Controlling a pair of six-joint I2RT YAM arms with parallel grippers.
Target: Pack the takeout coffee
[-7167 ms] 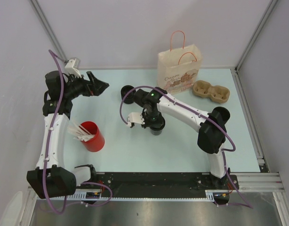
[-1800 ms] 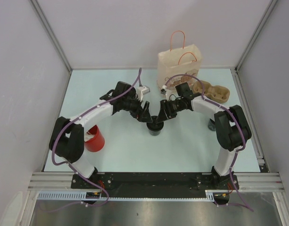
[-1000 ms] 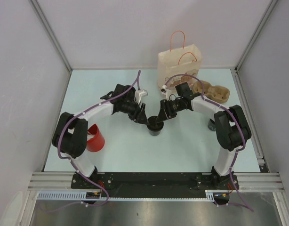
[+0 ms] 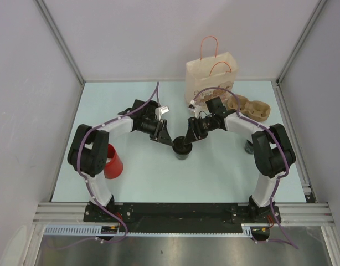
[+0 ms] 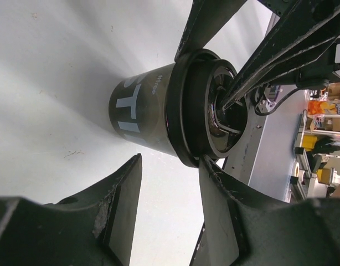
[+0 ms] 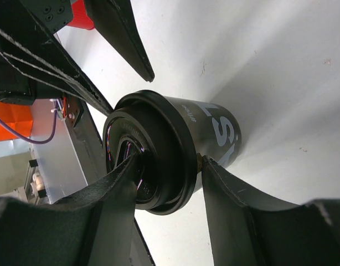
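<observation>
**Both end effectors at the coffee cup**

Far left on the desk (image 4: 214, 172) I see a red cup (image 4: 113, 163). My left end effector (image 5: 171, 160) is half open, its tips just at the lid (image 6: 159, 127). The coffee cup (image 4: 183, 151) stands upright mid-desk. My right end effector (image 6: 168, 159) pinches the lid's rim. Behind stand a paper bag (image 4: 210, 83) and a cup carrier (image 4: 248, 107).

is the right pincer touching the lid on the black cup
Touching. The right wrist view shows the right pincer pinching the rim of the black plastic lid on the dark takeout cup.
</observation>
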